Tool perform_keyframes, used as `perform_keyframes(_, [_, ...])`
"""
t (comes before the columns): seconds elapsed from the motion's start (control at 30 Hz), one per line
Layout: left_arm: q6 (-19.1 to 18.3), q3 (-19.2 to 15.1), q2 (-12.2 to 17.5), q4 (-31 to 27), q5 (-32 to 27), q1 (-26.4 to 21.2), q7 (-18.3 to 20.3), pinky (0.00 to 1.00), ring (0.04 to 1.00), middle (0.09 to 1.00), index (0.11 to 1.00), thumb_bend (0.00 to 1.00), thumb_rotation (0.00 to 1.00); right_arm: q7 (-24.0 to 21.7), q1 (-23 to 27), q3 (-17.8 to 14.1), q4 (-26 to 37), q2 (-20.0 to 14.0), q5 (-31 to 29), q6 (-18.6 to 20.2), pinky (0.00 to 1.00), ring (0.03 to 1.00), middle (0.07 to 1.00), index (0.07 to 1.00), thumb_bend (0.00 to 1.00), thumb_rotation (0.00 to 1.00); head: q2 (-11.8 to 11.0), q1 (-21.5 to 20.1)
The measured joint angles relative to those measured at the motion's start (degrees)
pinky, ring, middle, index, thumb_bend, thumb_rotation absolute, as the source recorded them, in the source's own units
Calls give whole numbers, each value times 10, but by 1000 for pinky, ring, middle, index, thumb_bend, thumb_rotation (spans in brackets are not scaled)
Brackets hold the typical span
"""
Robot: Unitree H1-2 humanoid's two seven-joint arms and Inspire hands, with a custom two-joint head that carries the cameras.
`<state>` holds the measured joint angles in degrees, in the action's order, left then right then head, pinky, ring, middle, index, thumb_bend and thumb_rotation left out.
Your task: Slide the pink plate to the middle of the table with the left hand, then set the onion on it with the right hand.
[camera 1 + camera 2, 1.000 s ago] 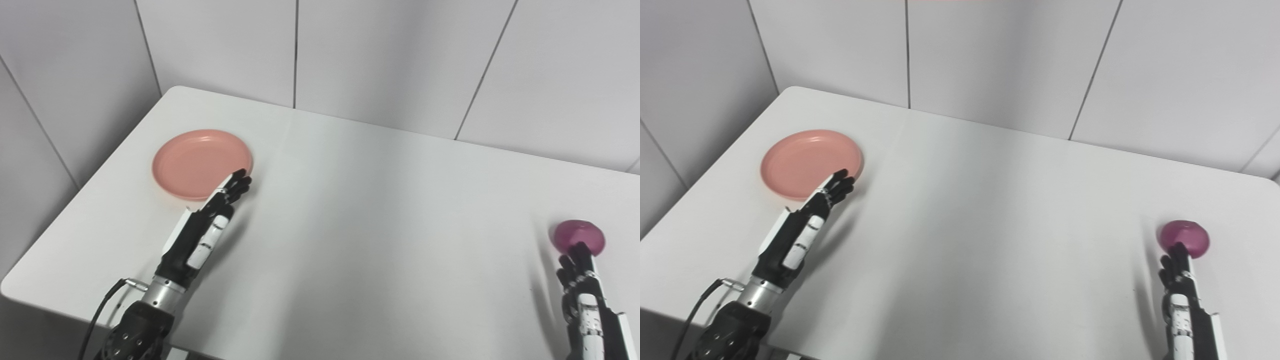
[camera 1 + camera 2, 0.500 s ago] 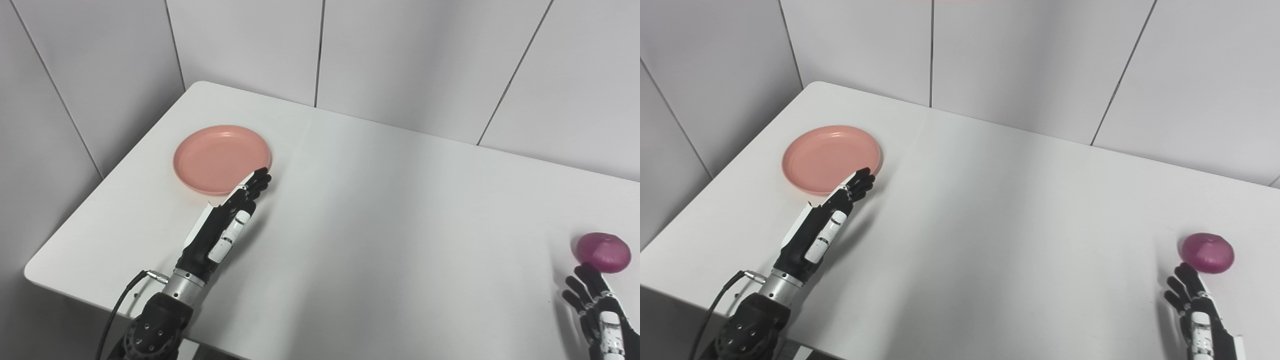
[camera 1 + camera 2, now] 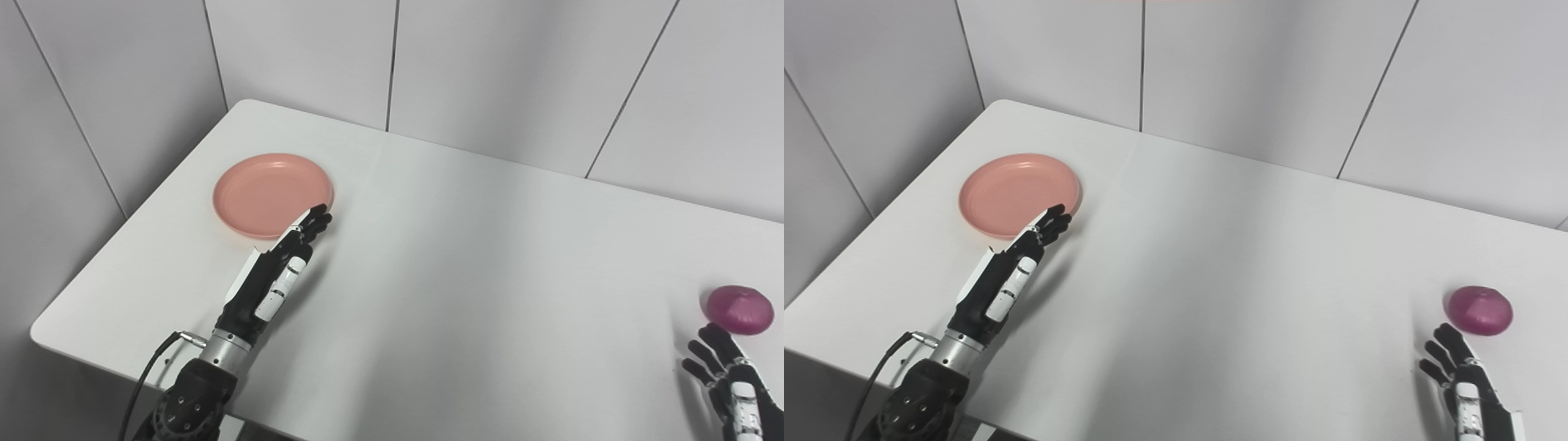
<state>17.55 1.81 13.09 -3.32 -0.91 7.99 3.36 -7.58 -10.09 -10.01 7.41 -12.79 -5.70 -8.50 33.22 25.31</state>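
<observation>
A round, shallow pink plastic plate (image 3: 272, 194) lies flat on the far-left part of a white, smooth surface (image 3: 465, 257) set into a corner of grey panelled walls (image 3: 502, 73). The left robot hand (image 3: 283, 262), black with white panels, reaches from the near-left edge with its fingers (image 3: 315, 220) stretched out straight and close together, holding nothing; their tips sit at the plate's near-right rim, though whether they actually touch it cannot be told from either view. A black cable (image 3: 144, 383) loops off the left wrist below the surface's edge. Well apart, at the near-right side, a squat, glossy purple-red onion (image 3: 1478, 310) rests on the surface by itself. The right robot hand (image 3: 1461, 373) rises from the bottom-right corner just near of the onion, its black fingers (image 3: 1444, 349) spread apart and empty, the tips close to the onion but not on it. The middle of the surface lies between plate and onion.
</observation>
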Motion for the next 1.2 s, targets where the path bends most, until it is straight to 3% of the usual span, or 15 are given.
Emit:
perform_keyframes(0.43, [-11,7,0,-7,-1,0,0,993,955,937,909,469,1000,0,0,0,0,0,0,0,868,891,907,894,563,967,-4,0])
perform_keyframes(0.83, [-89,51,-13,-55,-41,10,-5,950,938,944,930,476,1000,9,-1,0,1,0,0,0,896,903,917,901,562,976,-9,7])
perform_keyframes(1.2, [-102,58,-14,-69,-57,9,-11,939,944,958,935,453,1000,9,-6,0,-4,0,1,0,879,898,911,900,583,973,-10,7])
